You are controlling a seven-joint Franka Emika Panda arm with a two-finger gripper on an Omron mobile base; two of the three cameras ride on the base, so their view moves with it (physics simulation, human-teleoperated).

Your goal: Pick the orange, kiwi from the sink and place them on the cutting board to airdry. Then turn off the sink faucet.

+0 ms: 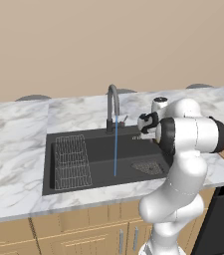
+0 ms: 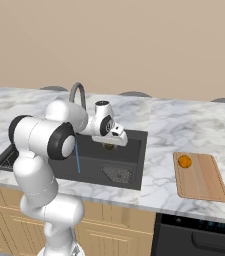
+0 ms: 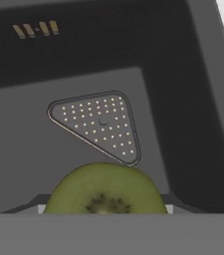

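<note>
Pincer (image 2: 110, 145) hangs over the right half of the sink (image 2: 134, 165), above the basin floor, with the kiwi (image 3: 104, 189) clamped between its two dark tips. From the hand view the kiwi sits right at the bottom, green and rounded, its ring of dark seeds facing the camera, so its long axis runs roughly along the line of the pincer; how it lies against the room I cannot tell. In the right base view the kiwi (image 2: 109, 146) shows as a small dark lump under the white hand.

Below and beyond the fruit lies the triangular mesh drain plate (image 3: 98, 124), flat on the sink floor near the basin's right front corner. A wire rack (image 1: 71, 162) fills the left end of the basin.

At the back edge of the sink stands the faucet (image 1: 112, 107), its arched spout curving forward, and a thin blue stream of water (image 1: 116, 149) falls straight down into the middle of the basin.

On the counter (image 2: 174, 120) to the right of the sink rests the wooden cutting board (image 2: 204, 177), its long side running front to back. An orange (image 2: 184, 161) sits on the board near its back left corner, well apart from the pincer.
</note>
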